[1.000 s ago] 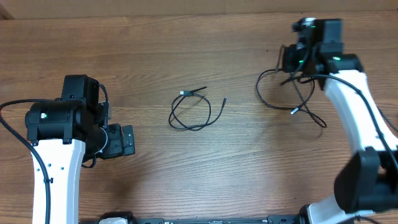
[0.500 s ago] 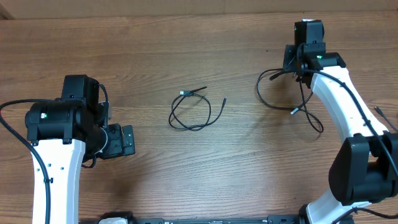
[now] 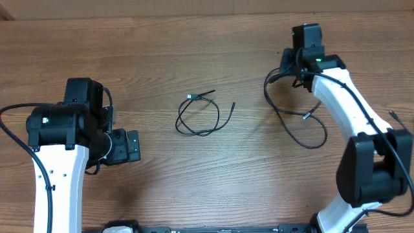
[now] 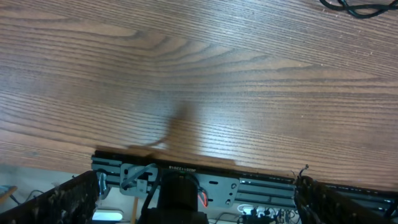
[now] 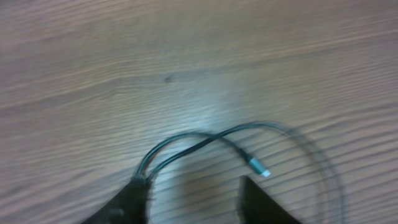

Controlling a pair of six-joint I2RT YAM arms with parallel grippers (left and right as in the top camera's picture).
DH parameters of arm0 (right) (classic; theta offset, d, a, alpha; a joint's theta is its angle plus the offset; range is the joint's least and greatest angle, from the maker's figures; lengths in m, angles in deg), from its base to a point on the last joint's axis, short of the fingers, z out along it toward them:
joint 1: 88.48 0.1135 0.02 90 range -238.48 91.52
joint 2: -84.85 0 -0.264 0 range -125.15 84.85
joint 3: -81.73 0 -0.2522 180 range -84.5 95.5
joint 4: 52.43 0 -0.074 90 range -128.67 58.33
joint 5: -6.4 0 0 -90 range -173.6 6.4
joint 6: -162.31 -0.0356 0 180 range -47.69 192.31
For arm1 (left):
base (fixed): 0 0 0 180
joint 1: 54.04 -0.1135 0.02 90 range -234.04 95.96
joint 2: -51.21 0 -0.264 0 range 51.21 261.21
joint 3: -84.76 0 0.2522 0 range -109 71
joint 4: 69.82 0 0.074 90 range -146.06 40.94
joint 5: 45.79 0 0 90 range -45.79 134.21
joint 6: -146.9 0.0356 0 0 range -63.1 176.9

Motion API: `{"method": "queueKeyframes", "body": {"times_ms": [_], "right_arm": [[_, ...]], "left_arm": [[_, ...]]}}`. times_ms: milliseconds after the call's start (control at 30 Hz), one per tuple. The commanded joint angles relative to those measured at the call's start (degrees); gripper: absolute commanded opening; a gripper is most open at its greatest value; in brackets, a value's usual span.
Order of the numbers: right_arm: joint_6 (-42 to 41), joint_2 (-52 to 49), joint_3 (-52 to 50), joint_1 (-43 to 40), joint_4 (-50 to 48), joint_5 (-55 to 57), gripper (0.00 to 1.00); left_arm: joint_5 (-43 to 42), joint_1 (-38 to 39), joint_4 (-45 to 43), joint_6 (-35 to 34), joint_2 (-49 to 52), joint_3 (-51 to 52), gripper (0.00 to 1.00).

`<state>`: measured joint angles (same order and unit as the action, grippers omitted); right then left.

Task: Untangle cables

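Three black cables lie on the wooden table, one at the right edge. Another is a small loose loop (image 3: 199, 133) at the centre. The third (image 3: 307, 116) sprawls at the right in a wider loop with a long tail toward the front. My right gripper (image 3: 289, 66) hovers over that cable's far end, its jaws apart. In the right wrist view two strands (image 5: 193, 135) run up to the left fingertip (image 5: 135, 193) and touch it; a pale plug end (image 5: 256, 167) lies just ahead of the right fingertip. My left gripper (image 3: 131, 146) stands wide open at the left, nothing between its fingers.
The table's front edge and a metal rail (image 4: 249, 180) show in the left wrist view, with a bit of the centre cable (image 4: 354, 7) at the top right. The right arm (image 3: 343, 110) reaches across the right side of the table.
My right gripper has gone from shut to open and dropped a little. The right cable's loop has dropped and spread, its tail now lying further forward. The left arm is unmoved.
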<state>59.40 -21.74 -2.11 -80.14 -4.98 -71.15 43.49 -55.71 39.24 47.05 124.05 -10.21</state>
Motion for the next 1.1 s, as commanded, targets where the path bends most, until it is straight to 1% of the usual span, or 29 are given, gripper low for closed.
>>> {"method": "queueKeyframes", "body": {"times_ms": [0, 33, 67, 200, 300, 433, 500, 667, 800, 833, 933, 1067], "right_arm": [[2.9, -2.6, -0.7, 0.6, 0.0, -9.0, 0.83], [4.5, -3.5, -0.7, 0.7, 0.5, -11.5, 0.92], [4.9, -3.8, -0.7, 0.7, 0.8, -12.3, 0.95], [5.7, -4.9, -0.7, 0.7, 4.1, -13.9, 0.95], [6.0, -5.7, -0.7, 0.7, 6.3, -14.1, 0.88], [8.9, -7.7, -0.7, 0.7, 7.6, -15.4, 0.76], [9.0, -9.3, -0.7, 0.7, 7.5, -15.6, 0.73], [10.0, -12.7, -0.7, 0.7, 7.1, -15.5, 0.53], [10.0, -13.2, -0.8, 0.7, 7.0, -15.5, 0.41], [10.0, -13.2, -0.8, 0.7, 7.0, -15.5, 0.39], [10.0, -13.2, -1.3, 0.7, 7.2, -15.5, 0.39], [11.6, -13.2, -4.7, 0.7, 6.3, -15.0, 0.39]], "left_arm": [[-0.4, -0.5, 0.0, 1.3, 0.2, -0.7, 1.00], [-0.4, -0.5, 0.0, 1.3, 0.2, -0.7, 1.00], [-0.4, -0.5, 0.0, 1.3, 0.2, -0.7, 1.00], [-0.4, -0.5, 0.0, 1.3, 0.2, -0.7, 0.99], [-0.4, -0.5, 0.0, 1.3, 0.2, -0.7, 1.00], [-0.4, -0.5, 0.0, 1.3, 0.2, -0.7, 1.00], [-0.4, -0.5, 0.0, 1.3, 0.2, -0.7, 1.00], [-0.4, -0.5, 0.0, 1.3, 0.2, -0.7, 1.00], [-0.4, -0.5, 0.0, 1.3, 0.2, -0.7, 0.99], [-0.4, -0.5, 0.0, 1.3, 0.2, -0.7, 0.99], [-0.4, -0.5, 0.0, 1.3, 0.2, -0.7, 0.99], [-0.4, -0.5, 0.0, 1.3, 0.2, -0.7, 0.99]]}}
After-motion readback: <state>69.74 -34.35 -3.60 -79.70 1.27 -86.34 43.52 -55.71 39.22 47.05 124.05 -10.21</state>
